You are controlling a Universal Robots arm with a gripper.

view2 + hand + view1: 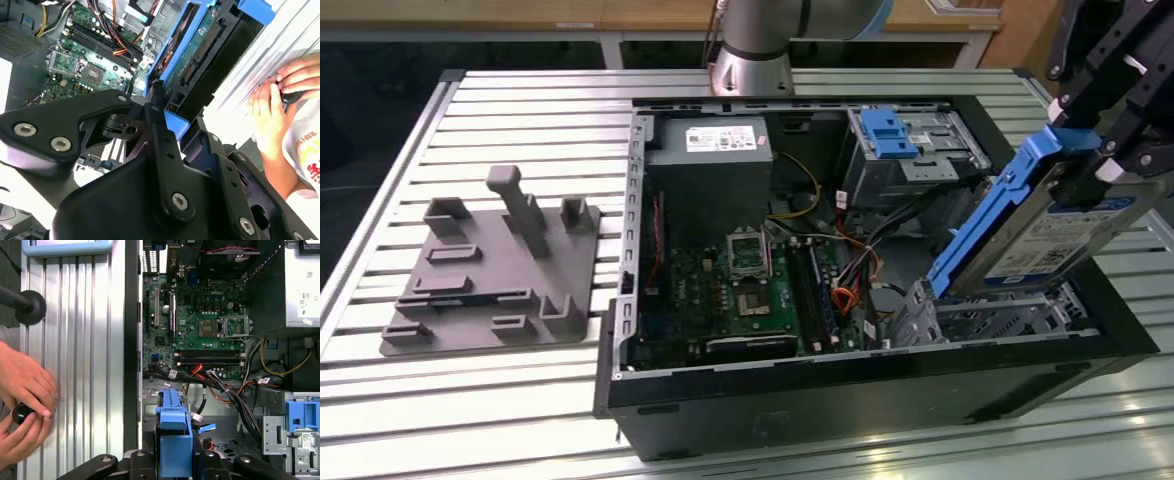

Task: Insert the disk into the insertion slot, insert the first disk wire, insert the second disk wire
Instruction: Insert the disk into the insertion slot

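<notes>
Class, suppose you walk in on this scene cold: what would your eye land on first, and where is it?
The bright blue-framed disk, held tilted in the gripper over the insertion slot at the exterior view's right. Next, the green motherboard in the open computer case, and a person's hands over the table beside it.

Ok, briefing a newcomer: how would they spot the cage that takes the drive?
In the open computer case, go to the near corner on the exterior view's right. It is the low perforated silver cage under the tilted blue-framed drive; the taller cage behind has a blue latch.
</notes>
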